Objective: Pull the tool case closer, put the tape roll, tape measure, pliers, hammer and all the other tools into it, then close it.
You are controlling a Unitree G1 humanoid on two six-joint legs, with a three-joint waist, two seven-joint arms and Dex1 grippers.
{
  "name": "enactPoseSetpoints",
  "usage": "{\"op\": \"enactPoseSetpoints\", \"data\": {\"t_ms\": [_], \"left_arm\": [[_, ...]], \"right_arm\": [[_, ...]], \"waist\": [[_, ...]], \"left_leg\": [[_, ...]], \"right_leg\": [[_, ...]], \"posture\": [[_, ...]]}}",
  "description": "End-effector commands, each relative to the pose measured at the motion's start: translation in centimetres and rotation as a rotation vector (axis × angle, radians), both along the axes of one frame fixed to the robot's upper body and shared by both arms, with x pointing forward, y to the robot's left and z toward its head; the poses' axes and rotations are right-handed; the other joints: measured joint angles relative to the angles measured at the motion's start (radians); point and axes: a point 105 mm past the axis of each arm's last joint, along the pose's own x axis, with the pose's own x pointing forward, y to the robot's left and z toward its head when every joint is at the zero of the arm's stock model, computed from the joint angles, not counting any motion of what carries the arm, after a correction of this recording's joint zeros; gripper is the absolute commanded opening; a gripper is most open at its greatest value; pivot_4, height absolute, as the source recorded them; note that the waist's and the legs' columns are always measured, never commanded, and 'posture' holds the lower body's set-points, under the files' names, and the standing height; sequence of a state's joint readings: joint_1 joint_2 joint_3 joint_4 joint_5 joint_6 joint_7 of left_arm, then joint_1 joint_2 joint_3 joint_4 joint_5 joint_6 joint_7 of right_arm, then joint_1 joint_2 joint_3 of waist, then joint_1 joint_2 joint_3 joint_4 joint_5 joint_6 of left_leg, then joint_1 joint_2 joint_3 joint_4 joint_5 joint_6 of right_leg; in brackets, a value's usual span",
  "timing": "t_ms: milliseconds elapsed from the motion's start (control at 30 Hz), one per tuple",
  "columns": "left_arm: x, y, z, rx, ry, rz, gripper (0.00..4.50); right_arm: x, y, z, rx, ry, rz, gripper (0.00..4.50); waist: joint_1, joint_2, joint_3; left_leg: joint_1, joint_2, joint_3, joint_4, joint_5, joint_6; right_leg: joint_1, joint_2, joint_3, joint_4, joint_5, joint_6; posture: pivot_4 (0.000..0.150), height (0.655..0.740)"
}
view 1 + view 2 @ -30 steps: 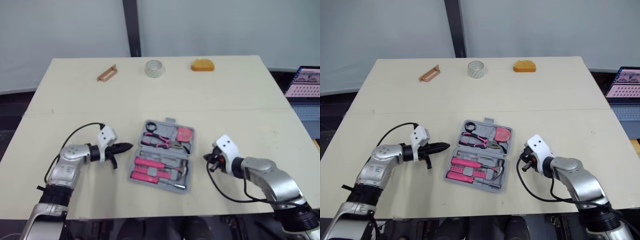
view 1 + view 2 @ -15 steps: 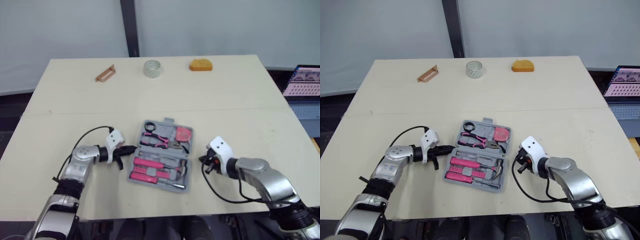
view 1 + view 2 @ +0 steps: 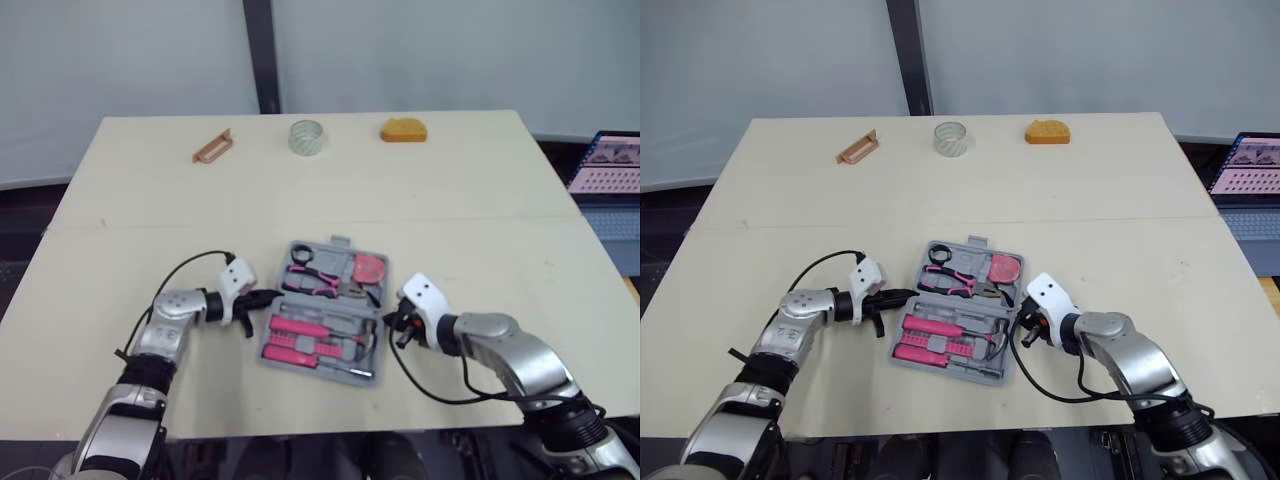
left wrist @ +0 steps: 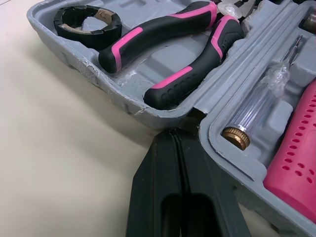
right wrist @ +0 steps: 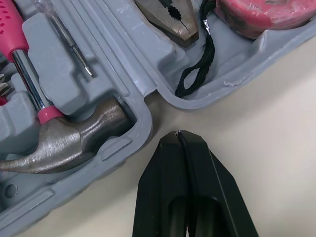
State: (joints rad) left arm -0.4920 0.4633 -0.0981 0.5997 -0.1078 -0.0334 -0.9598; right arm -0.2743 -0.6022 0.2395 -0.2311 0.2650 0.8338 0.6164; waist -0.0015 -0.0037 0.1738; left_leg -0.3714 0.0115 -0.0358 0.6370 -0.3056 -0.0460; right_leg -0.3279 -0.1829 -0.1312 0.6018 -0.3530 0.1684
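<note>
The tool case lies open and flat on the table, in the near middle part, between the two arms. Its two halves lie one behind the other, so the long axis goes from far to near, with the near end turned a little to the robot's left. The fold between the halves runs left to right. The far half holds the pliers, a black roll and a pink tape measure. The near half holds pink-handled tools and the hammer.

The left tool has its fingers pressed together with nothing between them, and its tip touches the case's left rim at the fold. The right tool is closed too and empty, its tip just beside the right rim, near the hammer head.

The table is pale beige with a seam across it. Near its far edge lie a brown piece, a clear tape roll and an orange object, well apart from the case. Wide bare table lies on both sides of the case and behind it. A laptop is beyond the right edge.
</note>
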Motion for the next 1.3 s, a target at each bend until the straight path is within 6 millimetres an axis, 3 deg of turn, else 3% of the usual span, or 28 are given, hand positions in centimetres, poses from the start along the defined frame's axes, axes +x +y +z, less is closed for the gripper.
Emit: {"op": "enactPoseSetpoints", "data": {"t_ms": [33,700,1300], "left_arm": [[-0.5,-0.7,0.1,0.0,-0.014,-0.038,0.0],[-3.8,-1.9,-0.7,-0.018,0.025,-0.074,0.0],[-6.6,-1.7,-0.7,-0.013,0.067,-0.083,0.0]], "right_arm": [[0.1,0.8,0.6,0.013,-0.022,0.037,0.05],[-1.7,0.7,0.9,0.012,-0.015,0.124,0.05],[-3.3,1.3,1.0,0.028,0.016,0.147,0.05]], "waist": [[-0.001,0.0,0.0],[0.0,0.0,0.0],[0.002,0.0,0.0]], "left_leg": [[0.0,0.0,0.0,0.0,0.0,0.0],[0.0,0.0,0.0,0.0,0.0,0.0],[0.0,0.0,0.0,0.0,0.0,0.0]], "right_leg": [[0.0,0.0,0.0,0.0,0.0,0.0],[0.0,0.0,0.0,0.0,0.0,0.0],[0.0,0.0,0.001,0.0,0.0,0.0]], "posture": [[0.15,0.74],[0.15,0.74],[0.15,0.74]]}}
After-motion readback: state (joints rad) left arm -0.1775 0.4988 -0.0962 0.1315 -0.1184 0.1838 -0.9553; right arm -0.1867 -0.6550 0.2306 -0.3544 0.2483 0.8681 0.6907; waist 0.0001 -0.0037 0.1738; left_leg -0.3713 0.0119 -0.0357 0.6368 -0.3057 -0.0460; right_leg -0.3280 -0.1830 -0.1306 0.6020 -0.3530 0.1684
